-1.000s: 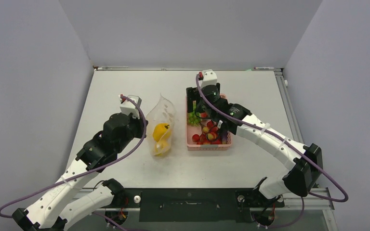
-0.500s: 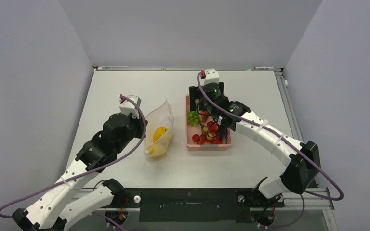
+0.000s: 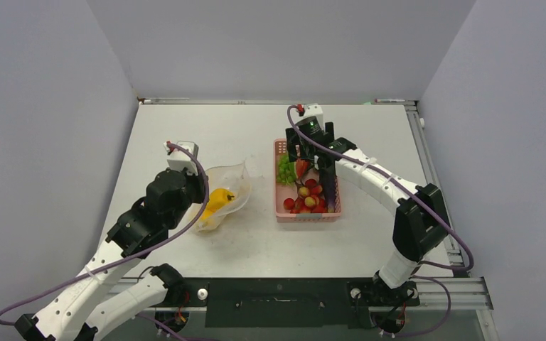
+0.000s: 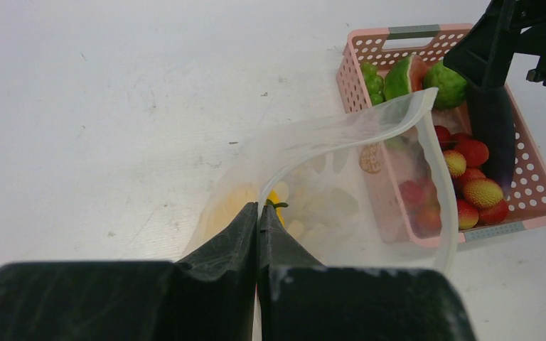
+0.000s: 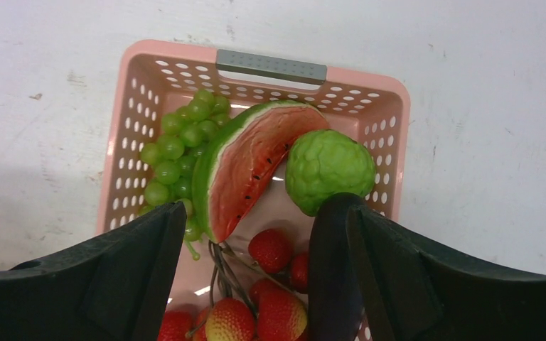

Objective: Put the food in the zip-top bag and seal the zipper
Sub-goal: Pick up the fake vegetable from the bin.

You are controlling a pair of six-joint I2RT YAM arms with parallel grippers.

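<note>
Two shifts since a second ago: the left gripper (image 4: 257,210), clamped on the bag (image 4: 341,163), has moved slightly sideways, the yellow pepper (image 3: 218,199) just beyond its fingertips. The right gripper (image 5: 249,213), jaws now wider apart, has moved over the watermelon slice (image 5: 256,163) in the basket (image 5: 270,65), likely the next pick. The white table (image 3: 206,135) is scuffed; the walls (image 3: 256,42) are plain grey.

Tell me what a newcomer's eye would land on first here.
The pink basket right of centre draws the eye. It is packed with toy fruit: a watermelon slice, green grapes and red berries, and the right arm's jaws stand open above it. To its left, the clear zip-top bag holds a yellow pepper, its edge pinched in the left arm's jaws.
</note>
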